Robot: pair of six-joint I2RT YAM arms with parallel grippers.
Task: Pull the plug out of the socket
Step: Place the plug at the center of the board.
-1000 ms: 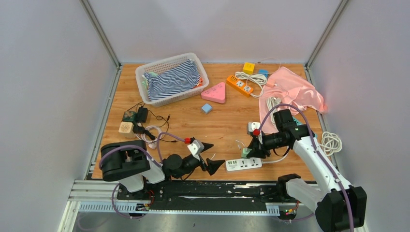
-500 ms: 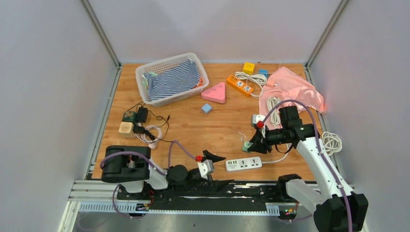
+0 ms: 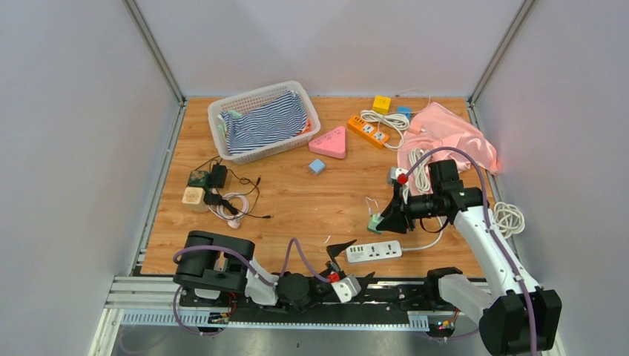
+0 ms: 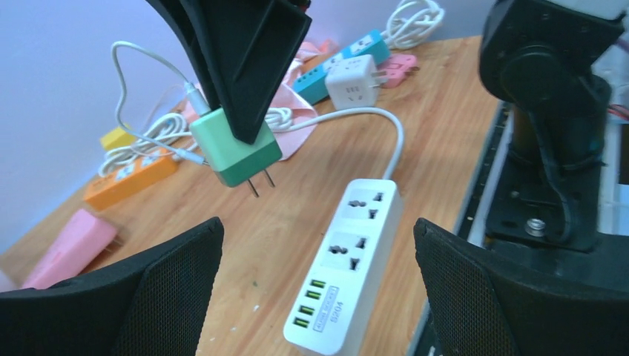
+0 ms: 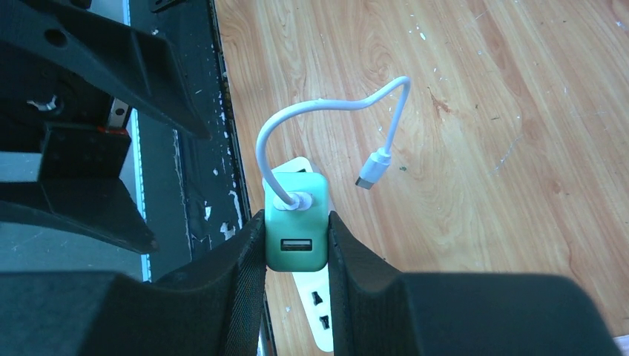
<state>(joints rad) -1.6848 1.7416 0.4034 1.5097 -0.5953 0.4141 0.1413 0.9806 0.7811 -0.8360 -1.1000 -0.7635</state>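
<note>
— Where is the mint-green square plug?

— Off the socket. It hangs in the air with both metal prongs bare, above the wooden table, just past the far edge of the white oblong plastic power strip. The two are apart.

— What holds it?

— The right gripper. Its black fingers are clamped on the plug's two flat sides, one on each; the right wrist view shows this plainly, with the plug's USB face turned to the camera.

— Anything attached to the plug?

— A thin white cable goes into that face, arches up and over, and ends in a loose connector dangling to the right.

— And the strip?

— It lies flat near the table's near edge, right of centre, sockets facing up. Its own white cord runs off to the right.

— The other arm?

— The left gripper is low at the near edge, just left of the strip, its fingers spread wide apart and holding nothing. Its wrist camera looks between them at the strip, with the plug above it
</note>
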